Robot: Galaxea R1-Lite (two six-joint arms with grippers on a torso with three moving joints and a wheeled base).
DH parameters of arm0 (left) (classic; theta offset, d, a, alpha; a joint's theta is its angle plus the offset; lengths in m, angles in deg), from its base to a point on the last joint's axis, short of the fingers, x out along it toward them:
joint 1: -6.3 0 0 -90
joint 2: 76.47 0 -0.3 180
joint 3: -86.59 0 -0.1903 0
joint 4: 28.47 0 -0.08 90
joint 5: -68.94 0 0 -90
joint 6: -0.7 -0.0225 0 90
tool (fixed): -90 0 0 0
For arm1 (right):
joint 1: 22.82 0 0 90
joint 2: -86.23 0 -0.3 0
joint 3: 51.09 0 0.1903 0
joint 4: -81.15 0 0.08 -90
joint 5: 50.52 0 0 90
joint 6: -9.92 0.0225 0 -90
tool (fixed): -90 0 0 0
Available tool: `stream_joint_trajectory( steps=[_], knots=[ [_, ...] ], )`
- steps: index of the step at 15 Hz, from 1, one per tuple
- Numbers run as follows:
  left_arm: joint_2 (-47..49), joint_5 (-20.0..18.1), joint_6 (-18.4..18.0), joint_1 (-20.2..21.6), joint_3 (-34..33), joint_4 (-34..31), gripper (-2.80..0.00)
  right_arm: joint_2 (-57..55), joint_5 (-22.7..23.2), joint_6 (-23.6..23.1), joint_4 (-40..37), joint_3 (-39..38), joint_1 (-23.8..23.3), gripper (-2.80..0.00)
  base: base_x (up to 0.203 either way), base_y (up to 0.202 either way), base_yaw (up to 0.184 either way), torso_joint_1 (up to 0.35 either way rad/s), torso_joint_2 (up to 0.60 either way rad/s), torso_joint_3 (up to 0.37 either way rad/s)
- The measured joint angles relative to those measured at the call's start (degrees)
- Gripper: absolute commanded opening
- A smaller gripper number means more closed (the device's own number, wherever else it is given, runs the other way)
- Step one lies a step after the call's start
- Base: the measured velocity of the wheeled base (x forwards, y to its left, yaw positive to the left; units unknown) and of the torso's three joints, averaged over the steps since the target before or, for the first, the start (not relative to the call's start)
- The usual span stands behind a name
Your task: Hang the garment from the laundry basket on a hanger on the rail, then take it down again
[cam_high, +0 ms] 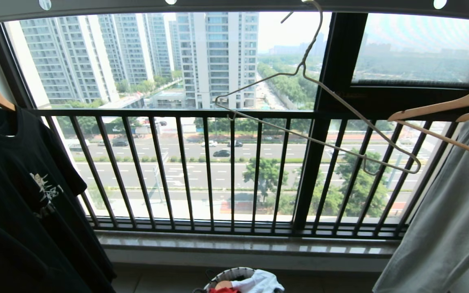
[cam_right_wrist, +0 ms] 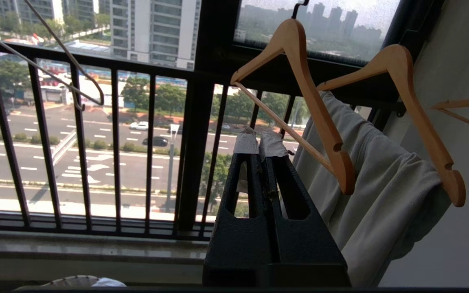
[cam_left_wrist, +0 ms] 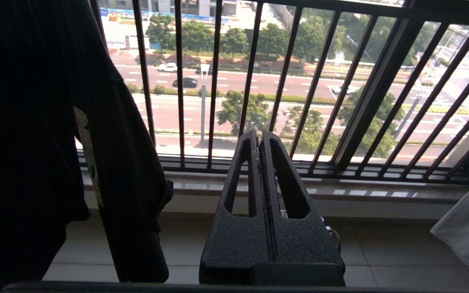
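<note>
The wire hanger hung bare and tilted from the rail, above the balcony railing. Below the railing, what seemed a scrap of the red garment lay in the laundry basket. Left gripper and right gripper were closed on nothing, apart from both.

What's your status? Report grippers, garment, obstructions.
Left gripper shut, empty; right gripper shut, empty. Garment in laundry basket; wire hanger bare on rail. Nothing blocking.
</note>
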Motion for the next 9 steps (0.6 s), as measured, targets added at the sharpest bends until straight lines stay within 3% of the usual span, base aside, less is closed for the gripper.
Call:
stream_joint_trajectory(
  steps=[4, 6, 9],
  knots=[
    [-11.01, 0.54, -7.55, 1.8, -13.69, 0.71, -2.8, 7.26, 1.97, -0.02, -0.67, -9.57, -2.04, -2.8, 0.0, 0.0, 0.0, 0.0, 0.0, 0.0],
    [-14.0, 0.87, -10.26, 2.04, -20.46, 5.54, -2.8, 11.43, 5.12, 0.68, -0.39, -17.06, -2.4, -2.8, 0.0, 0.0, 0.0, 0.0, 0.0, 0.0],
    [-15.71, 1.06, -14.23, 2.17, -31.16, 15.99, -2.8, 14.87, 7.33, 6.23, 6.09, -28.84, -2.55, -2.8, 0.0, 0.0, 0.0, 0.0, 0.0, 0.0]
  ],
)
